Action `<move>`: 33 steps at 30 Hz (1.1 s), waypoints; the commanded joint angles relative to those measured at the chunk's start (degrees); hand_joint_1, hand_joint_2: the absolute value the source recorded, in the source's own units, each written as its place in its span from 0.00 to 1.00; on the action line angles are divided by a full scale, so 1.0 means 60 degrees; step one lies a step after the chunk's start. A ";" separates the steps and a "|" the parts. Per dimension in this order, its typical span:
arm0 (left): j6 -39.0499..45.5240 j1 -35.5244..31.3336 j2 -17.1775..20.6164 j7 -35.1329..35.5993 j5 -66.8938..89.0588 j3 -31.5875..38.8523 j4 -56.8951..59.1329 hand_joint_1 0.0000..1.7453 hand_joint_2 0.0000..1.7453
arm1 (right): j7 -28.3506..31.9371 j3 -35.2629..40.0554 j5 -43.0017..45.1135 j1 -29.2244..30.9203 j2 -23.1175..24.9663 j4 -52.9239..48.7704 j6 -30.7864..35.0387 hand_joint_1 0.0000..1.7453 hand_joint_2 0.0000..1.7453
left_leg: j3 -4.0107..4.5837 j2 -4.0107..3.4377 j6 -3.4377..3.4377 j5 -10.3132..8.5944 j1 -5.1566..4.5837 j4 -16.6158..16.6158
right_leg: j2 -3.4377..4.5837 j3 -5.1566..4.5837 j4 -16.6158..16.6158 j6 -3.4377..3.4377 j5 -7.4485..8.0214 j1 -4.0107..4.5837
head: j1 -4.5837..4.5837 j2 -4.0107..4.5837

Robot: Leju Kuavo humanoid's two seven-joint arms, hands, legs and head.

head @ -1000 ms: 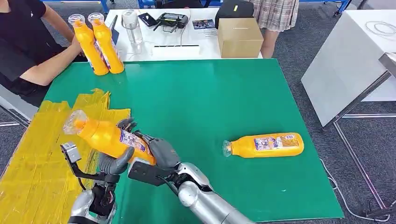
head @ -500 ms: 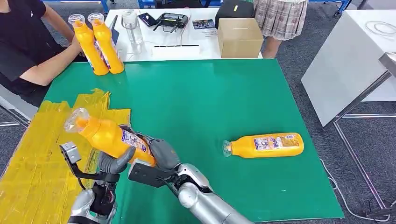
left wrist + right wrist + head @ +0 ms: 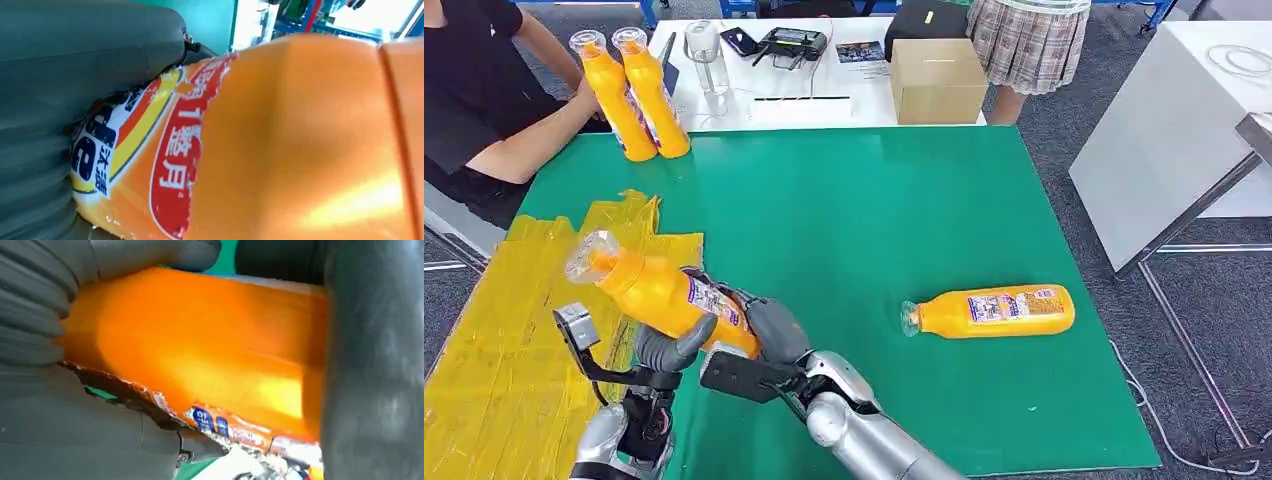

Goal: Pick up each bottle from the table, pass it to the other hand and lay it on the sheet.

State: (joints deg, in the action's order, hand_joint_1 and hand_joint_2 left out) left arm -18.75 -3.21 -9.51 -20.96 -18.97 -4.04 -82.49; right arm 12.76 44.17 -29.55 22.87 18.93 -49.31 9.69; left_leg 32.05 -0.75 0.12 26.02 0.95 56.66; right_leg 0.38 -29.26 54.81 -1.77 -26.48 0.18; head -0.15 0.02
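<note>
An orange juice bottle (image 3: 649, 290) with a clear cap hangs tilted over the near left of the green table (image 3: 844, 200), its cap end above the yellow sheet (image 3: 494, 350). My left hand (image 3: 667, 348) grips it from below near the middle. My right hand (image 3: 769, 328) wraps its base end. In the left wrist view the bottle's label (image 3: 165, 165) shows close up. In the right wrist view its orange body (image 3: 200, 355) lies between my right thumb (image 3: 150, 255) and a dark finger (image 3: 370, 365). A second bottle (image 3: 989, 311) lies on its side at the right.
A seated person at the far left holds two upright orange bottles (image 3: 634, 95) at the table's back corner. A cardboard box (image 3: 936, 80) and small devices sit on the white table behind. Another person stands beside the box. A white bench (image 3: 1164, 130) stands to the right.
The held bottle has drifted slightly to the right with both hands still on it. The standing person at the back has shifted right.
</note>
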 commanded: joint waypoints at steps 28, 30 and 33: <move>0.6159 -0.0639 0.2413 -0.1216 1.2159 0.1513 0.1525 1.00 1.00 | 0.0079 -0.1763 0.0294 -0.0164 -0.2368 -0.3641 -0.0802 0.00 0.00 | -0.0014 0.0007 0.0002 -0.0005 -0.0013 -0.0010 | -0.0002 0.0017 0.0000 0.0000 0.0002 -0.0010 | 0.0007 0.0000; 0.6791 -0.0546 0.2730 -0.0843 1.3456 0.1416 0.2014 1.00 1.00 | 0.0141 -0.1781 0.0458 -0.0072 -0.2397 -0.3600 -0.0897 0.00 0.00 | -0.0027 0.0001 0.0003 -0.0006 -0.0019 -0.0019 | 0.0003 0.0025 -0.0002 0.0001 0.0002 -0.0015 | 0.0004 0.0000; 0.7224 -0.0444 0.2999 -0.0435 1.4608 0.1277 0.2677 1.00 1.00 | 0.0171 -0.1710 0.0546 0.0099 -0.2438 -0.3492 -0.0982 0.00 0.00 | -0.0020 0.0000 0.0003 -0.0004 -0.0018 -0.0016 | 0.0007 0.0018 0.0001 -0.0001 0.0002 -0.0015 | 0.0004 0.0000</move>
State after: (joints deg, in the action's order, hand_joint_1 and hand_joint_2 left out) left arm 19.77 -5.26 2.36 -27.25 57.33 4.96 -80.10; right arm 13.33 33.90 -27.49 19.45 6.73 -71.54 4.98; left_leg 32.05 -0.73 0.12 26.02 0.92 56.66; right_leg 0.38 -29.23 54.84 -1.78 -26.48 0.16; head -0.13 0.02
